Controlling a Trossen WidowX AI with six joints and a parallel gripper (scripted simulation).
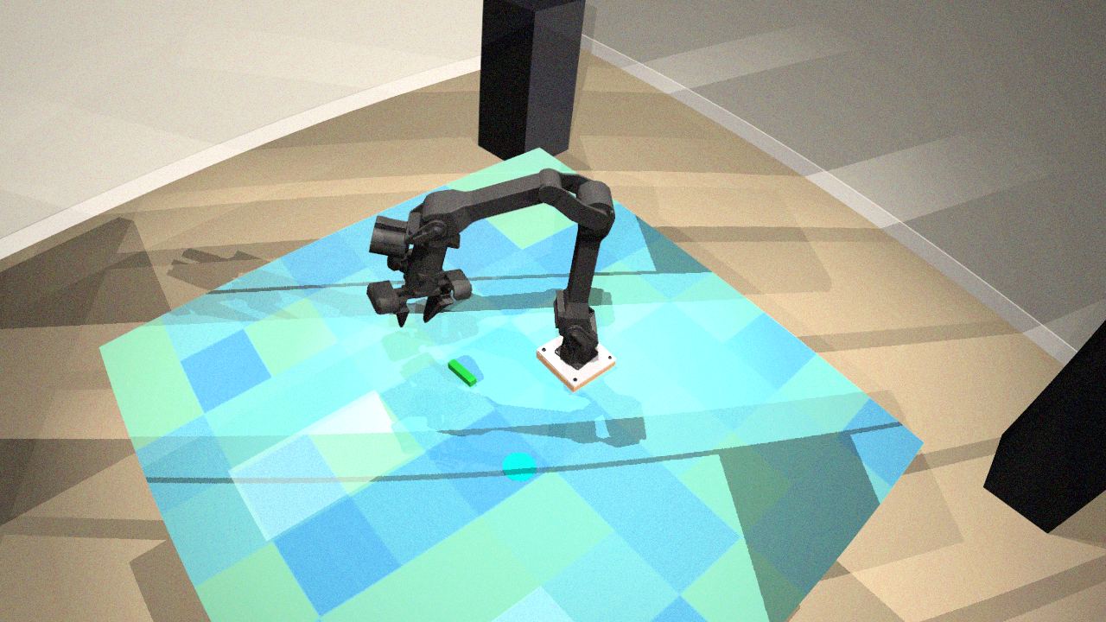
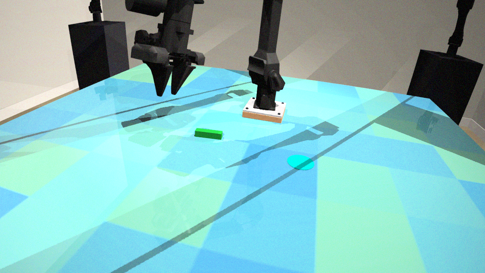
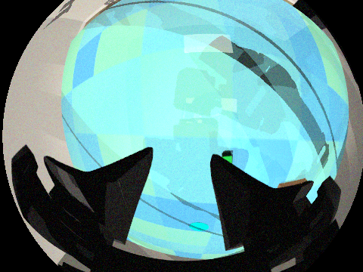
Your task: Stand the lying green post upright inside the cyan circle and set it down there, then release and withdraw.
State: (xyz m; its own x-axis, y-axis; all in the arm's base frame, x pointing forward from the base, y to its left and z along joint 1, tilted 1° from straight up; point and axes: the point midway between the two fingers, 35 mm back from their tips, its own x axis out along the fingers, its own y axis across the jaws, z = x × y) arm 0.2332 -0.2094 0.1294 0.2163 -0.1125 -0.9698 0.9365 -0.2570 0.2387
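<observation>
1. Edges and room: the square-patterned blue and green tabletop (image 1: 525, 533) (image 2: 355, 203) (image 3: 106, 102) has its far edge behind the arm's mount. In the exterior view, the black jointed arm (image 1: 498, 199) (image 2: 271, 27) rises from a white plate on a wooden block (image 1: 562, 372) (image 2: 261, 113) (image 3: 293, 183), well inside that edge. Open surface lies between the post and the circle, and a broad stretch extends on the near side of both.
2. Height: the black two-fingered gripper (image 1: 414, 321) (image 2: 166, 94) (image 3: 182, 153) hangs above the table, fingers pointing downward, apart from the post and left of it in the exterior view.
3. Counts: one post, one circle, one arm over the table, and two tall black pedestals beyond the tabletop, one left (image 1: 506, 77) (image 2: 98, 50) and one right (image 1: 1059, 433) (image 2: 444, 81) in the exterior view.
4. The post: the bright green rectangular post (image 1: 462, 372) (image 2: 208, 134) (image 3: 228, 159) lies on its long side, with straight edges and a darker near face. It rests left of and farther than the flat cyan circle (image 1: 518, 466) (image 2: 300, 162) (image 3: 199, 227), wholly outside it.
5. Tool: its fingers stand moderately apart, holding nothing.
</observation>
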